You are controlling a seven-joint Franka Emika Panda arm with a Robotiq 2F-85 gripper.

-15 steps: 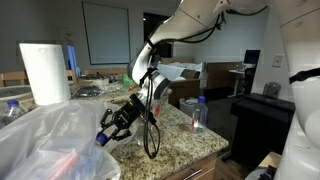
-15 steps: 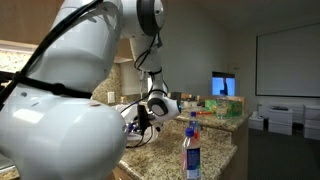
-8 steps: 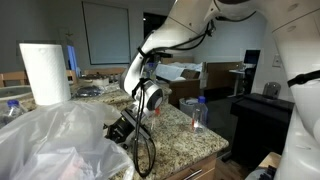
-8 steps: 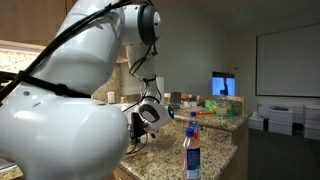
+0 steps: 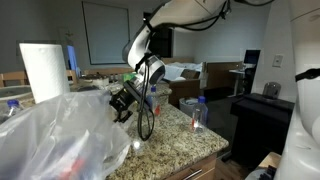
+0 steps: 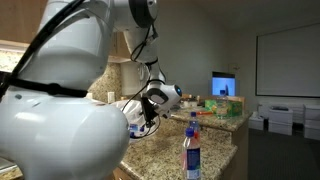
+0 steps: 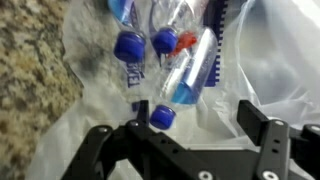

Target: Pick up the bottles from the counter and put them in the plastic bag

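The plastic bag [image 5: 45, 140] spreads crinkled and translucent across the near end of the granite counter [image 5: 185, 148], its mouth open beneath the robot arm. From where I stand the job looks well under way but not finished.

The wrist view looks straight down into the bag: at least three clear bottles with blue caps lie inside on the plastic. Two caps sit side by side near the top [image 7: 128, 45] [image 7: 163, 42], and one long bottle [image 7: 188, 80] lies tilted with its cap pointing towards the camera. Something with a reddish top rests among them, too blurred to name. The speckled stone shows only along the left edge of that view, outside the bag.

Several bottles are left on the counter. One stands upright with its blue cap on, well apart from the bag, towards the far end in an exterior view [image 5: 198, 113]. It is probably the same bottle that stands close to the lens in an exterior view [image 6: 191, 150].

The tool [image 5: 121, 102] hangs over the bag's mouth — jaws spread wide, nothing between them, released. To my eye the next step is a trip back across the counter for a standing bottle — the bag has room to spare.
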